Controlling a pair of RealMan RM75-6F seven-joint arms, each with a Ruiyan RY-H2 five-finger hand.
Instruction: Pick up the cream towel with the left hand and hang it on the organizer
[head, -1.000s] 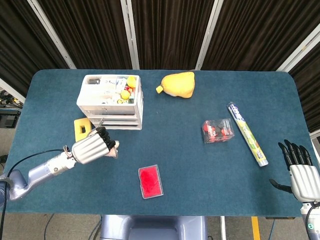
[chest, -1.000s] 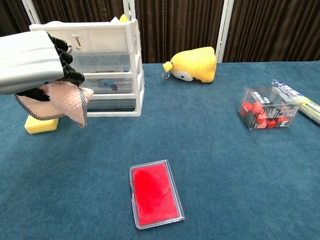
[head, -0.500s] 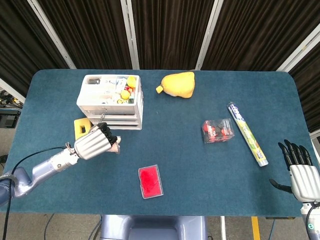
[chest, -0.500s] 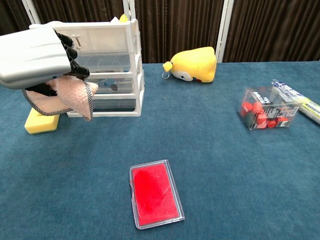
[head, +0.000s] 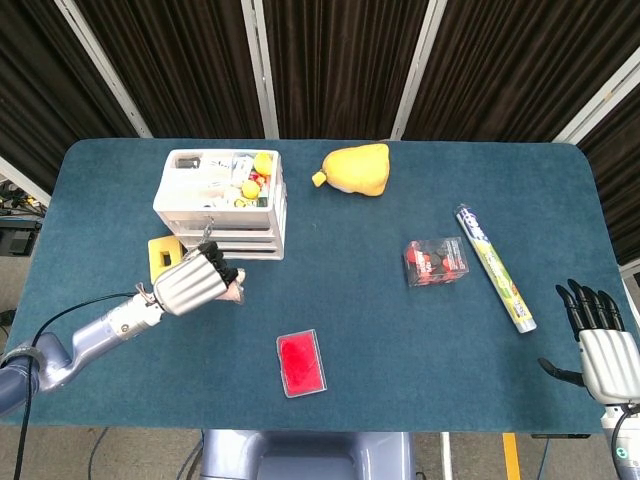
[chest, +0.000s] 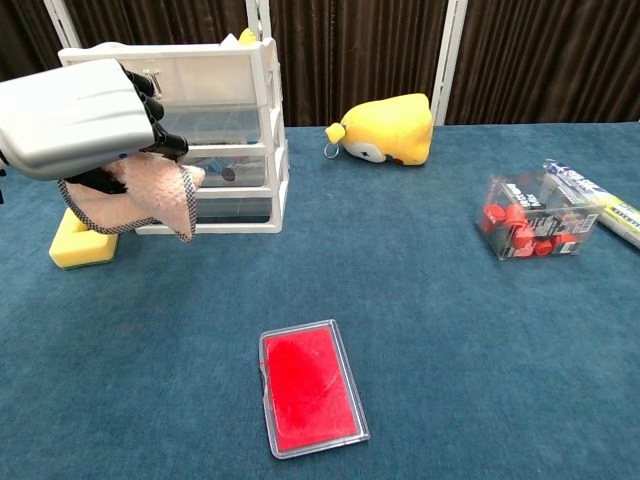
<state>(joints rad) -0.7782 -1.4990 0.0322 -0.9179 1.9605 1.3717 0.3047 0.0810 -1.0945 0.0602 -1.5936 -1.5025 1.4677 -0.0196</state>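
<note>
Cream towel (chest: 150, 195) with dark checked edging; white organizer (chest: 215, 130); yellow sponge (chest: 82, 245); red case (chest: 312, 388); blue counter (chest: 450, 330).

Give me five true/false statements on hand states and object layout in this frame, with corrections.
1. The left hand holds the cream towel. True.
2. The towel already hangs on the organizer. False: it hangs from the hand, in front of the drawers.
3. The right hand holds the red case. False: that hand is empty with fingers apart, and the case lies flat on the table.
4. A yellow plush toy lies to the right of the organizer. True.
5. The yellow sponge sits on top of the organizer. False: it lies on the table beside it.
</note>
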